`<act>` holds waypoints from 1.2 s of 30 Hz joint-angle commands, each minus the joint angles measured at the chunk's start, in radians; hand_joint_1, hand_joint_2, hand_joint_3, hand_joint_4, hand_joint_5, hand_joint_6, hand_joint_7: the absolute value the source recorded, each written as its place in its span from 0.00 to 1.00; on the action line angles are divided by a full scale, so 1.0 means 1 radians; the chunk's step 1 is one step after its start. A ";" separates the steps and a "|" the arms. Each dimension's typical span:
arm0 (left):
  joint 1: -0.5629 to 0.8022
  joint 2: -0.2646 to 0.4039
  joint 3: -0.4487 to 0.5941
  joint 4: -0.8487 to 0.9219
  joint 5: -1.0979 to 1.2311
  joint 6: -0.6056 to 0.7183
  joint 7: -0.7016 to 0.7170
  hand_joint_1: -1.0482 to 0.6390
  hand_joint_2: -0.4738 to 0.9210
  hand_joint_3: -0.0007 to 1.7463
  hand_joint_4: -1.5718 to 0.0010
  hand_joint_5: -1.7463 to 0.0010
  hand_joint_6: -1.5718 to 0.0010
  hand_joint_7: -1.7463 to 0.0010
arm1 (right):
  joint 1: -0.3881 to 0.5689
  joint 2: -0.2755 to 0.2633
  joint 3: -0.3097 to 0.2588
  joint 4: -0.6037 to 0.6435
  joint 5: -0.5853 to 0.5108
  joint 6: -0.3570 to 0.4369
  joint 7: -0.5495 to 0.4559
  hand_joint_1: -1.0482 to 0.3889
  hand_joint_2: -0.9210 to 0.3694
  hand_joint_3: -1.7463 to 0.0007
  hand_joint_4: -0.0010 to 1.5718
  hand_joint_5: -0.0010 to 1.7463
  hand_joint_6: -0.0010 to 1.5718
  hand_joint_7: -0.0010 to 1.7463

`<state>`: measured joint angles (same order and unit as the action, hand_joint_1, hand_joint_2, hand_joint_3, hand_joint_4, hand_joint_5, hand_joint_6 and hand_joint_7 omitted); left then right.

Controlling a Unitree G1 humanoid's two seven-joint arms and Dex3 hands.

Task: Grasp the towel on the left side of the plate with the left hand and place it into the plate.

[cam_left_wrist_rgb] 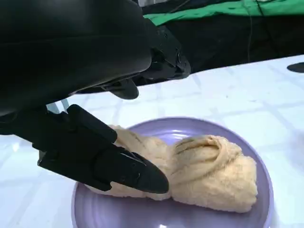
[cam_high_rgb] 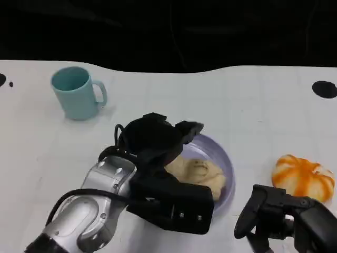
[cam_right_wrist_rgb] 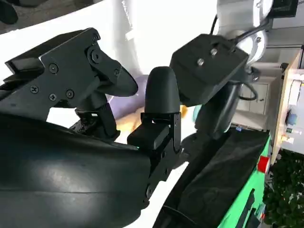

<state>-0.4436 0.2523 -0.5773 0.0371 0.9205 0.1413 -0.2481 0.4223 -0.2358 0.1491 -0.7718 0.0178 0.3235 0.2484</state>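
Teal mug: a pale teal mug (cam_high_rgb: 77,92) stands upright at the far left of the white table (cam_high_rgb: 221,100), handle turned to the right, well apart from everything else.
Left arm: the silver forearm (cam_high_rgb: 84,211) reaches in from the near left, black cable looped along it.
Left hand: the black left hand (cam_high_rgb: 158,145) hangs over the left rim of the plate; in the left wrist view its fingers (cam_left_wrist_rgb: 102,159) stand apart, one lying against the near-left flank of the towel, the others raised clear above it, nothing pinched between them.
Towel: the cream towel (cam_high_rgb: 202,174), bunched and folded, lies inside the plate; the left wrist view shows it (cam_left_wrist_rgb: 209,171) resting across the plate's middle, its right end twisted into a knot-like fold.
Plate: the lavender plate (cam_high_rgb: 224,158) sits at the table's centre, its bare rim showing on the right and near side (cam_left_wrist_rgb: 166,216).
Right hand: the black right hand (cam_high_rgb: 271,211) hovers above the table at the near right, just right of the plate and apart from it; whether its fingers are spread or curled cannot be told.
Pumpkin: an orange-and-white striped pumpkin (cam_high_rgb: 304,176) sits at the right edge, just beyond the right hand.
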 commanded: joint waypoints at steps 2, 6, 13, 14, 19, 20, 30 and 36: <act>0.039 0.038 0.048 -0.110 -0.031 0.016 -0.082 0.20 1.00 0.07 0.93 0.78 0.91 1.00 | -0.001 -0.005 -0.007 0.005 0.004 -0.014 0.000 0.66 0.29 0.36 0.49 0.99 0.44 0.78; 0.082 0.070 0.126 -0.216 -0.127 0.016 -0.152 0.21 1.00 0.07 0.97 0.73 0.91 0.99 | -0.002 -0.003 -0.006 0.002 0.005 -0.006 -0.002 0.66 0.28 0.37 0.49 0.99 0.44 0.78; 0.205 0.122 0.321 -0.410 -0.377 0.033 -0.253 0.28 1.00 0.09 0.90 0.65 0.85 0.97 | -0.005 -0.001 -0.010 0.002 0.013 -0.002 0.000 0.66 0.28 0.37 0.48 0.99 0.44 0.79; 0.227 0.123 0.351 -0.426 -0.430 0.034 -0.264 0.29 1.00 0.10 0.90 0.64 0.85 0.97 | -0.005 0.000 -0.011 0.003 0.015 -0.002 0.000 0.66 0.28 0.37 0.48 0.99 0.44 0.79; 0.359 0.084 0.478 -0.502 -0.673 0.039 -0.255 0.37 1.00 0.11 0.81 0.60 0.79 0.95 | -0.005 -0.003 -0.013 0.006 0.014 -0.006 0.002 0.67 0.28 0.38 0.48 0.99 0.44 0.79; 0.386 0.070 0.498 -0.519 -0.714 0.042 -0.245 0.40 1.00 0.12 0.80 0.58 0.77 0.94 | -0.005 -0.004 -0.013 0.006 0.014 -0.006 0.003 0.67 0.28 0.37 0.48 0.99 0.44 0.79; 0.589 -0.100 0.632 -0.642 -0.983 0.132 -0.086 0.55 0.75 0.55 0.52 0.36 0.43 0.69 | -0.007 -0.007 -0.013 0.010 0.013 -0.001 0.006 0.66 0.28 0.38 0.48 0.99 0.44 0.78; 0.685 -0.141 0.660 -0.736 -1.078 0.239 -0.024 0.58 0.64 0.83 0.43 0.18 0.43 0.35 | -0.009 -0.004 -0.009 0.012 0.012 -0.005 0.005 0.66 0.27 0.39 0.48 0.99 0.44 0.78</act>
<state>0.2108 0.1168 0.0650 -0.6508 -0.1290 0.3379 -0.3043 0.4121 -0.2334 0.1470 -0.7622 0.0213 0.3225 0.2519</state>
